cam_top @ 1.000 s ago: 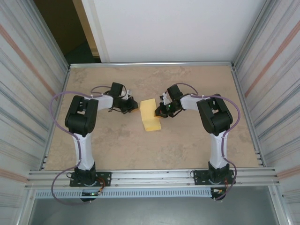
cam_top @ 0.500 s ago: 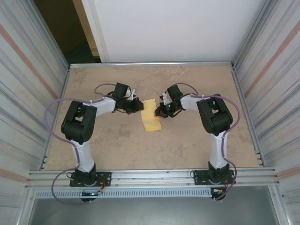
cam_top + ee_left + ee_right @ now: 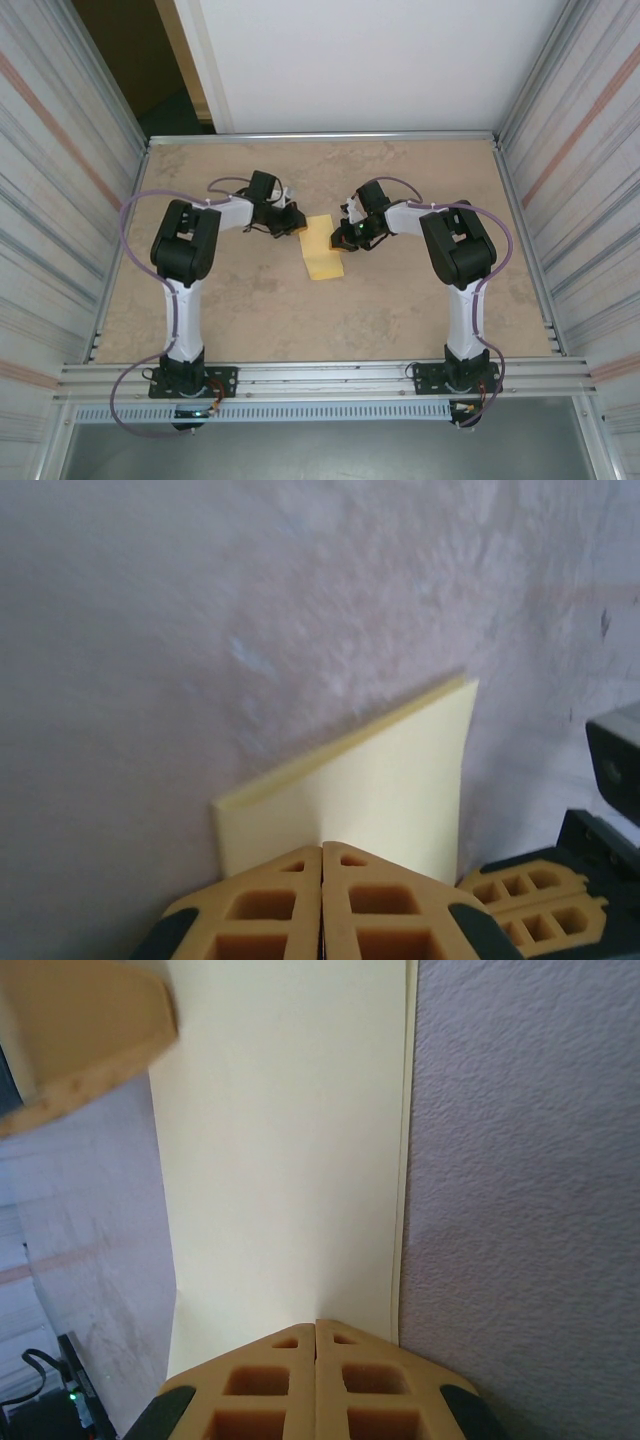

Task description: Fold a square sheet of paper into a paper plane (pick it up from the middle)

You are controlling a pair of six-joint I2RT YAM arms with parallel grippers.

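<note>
The left arm's elbow now sits further in than a second ago, and the left gripper is nearer the thin pale-yellow folded sheet of paper. The sheet lies mid-way across the mottled beige table, between both grippers. Both the left gripper and the right gripper are clenched, with their tips on opposite edges of the sheet. If either tip drags sideways, the loose layers could slide or buckle. That would likely skew the crease.
</note>
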